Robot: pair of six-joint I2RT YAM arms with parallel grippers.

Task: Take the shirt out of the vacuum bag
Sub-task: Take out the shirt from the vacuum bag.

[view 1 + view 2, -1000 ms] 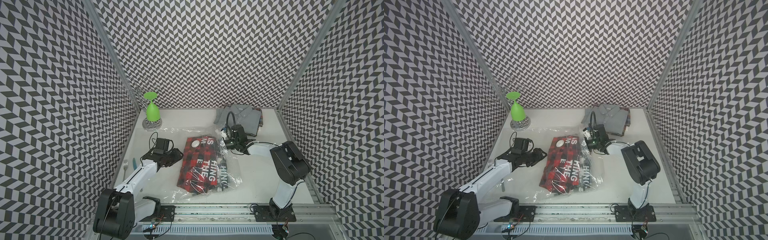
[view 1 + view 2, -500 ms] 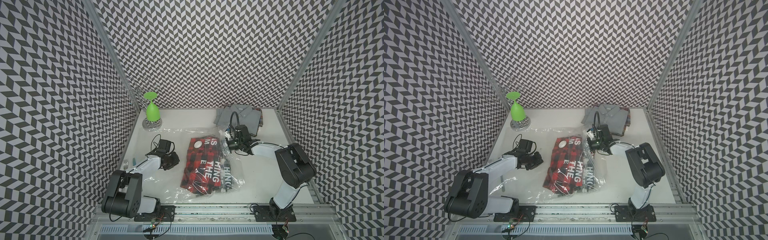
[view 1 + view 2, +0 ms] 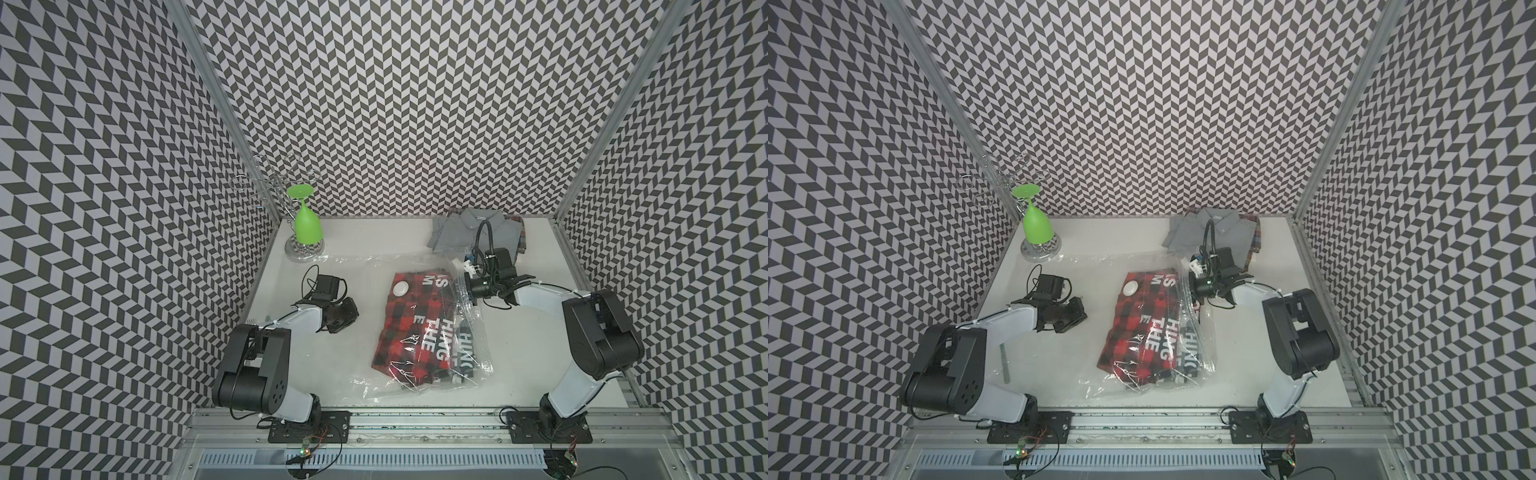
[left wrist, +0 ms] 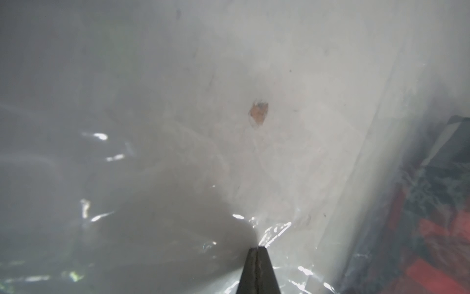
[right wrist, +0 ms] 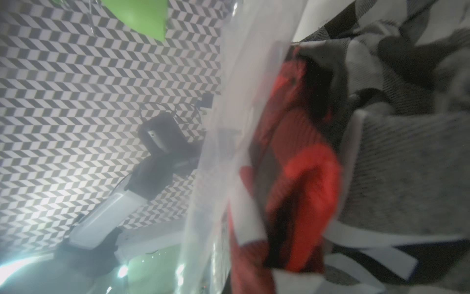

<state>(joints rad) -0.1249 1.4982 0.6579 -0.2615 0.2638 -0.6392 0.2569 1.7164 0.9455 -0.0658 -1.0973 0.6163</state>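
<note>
— Your left fingers?
— My left gripper (image 4: 258, 252) is pressed flat together and pinches wrinkled film of the vacuum bag (image 4: 274, 234). Only its wrist view shows this.
— The right?
— In a top view my right gripper (image 3: 468, 286) is closed on the shirt at the bag's mouth. Its wrist view shows film and the red shirt (image 5: 305, 178). The bag lies mid-table (image 3: 540, 353), shirt inside.

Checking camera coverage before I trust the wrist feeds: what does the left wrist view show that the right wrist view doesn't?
Only left wrist: the left gripper up close, shut on the vacuum bag, and a brown chip beneath the film. Only right wrist: the green glass, the left arm, the chevron wall. Both: bag film and the red plaid shirt.
</note>
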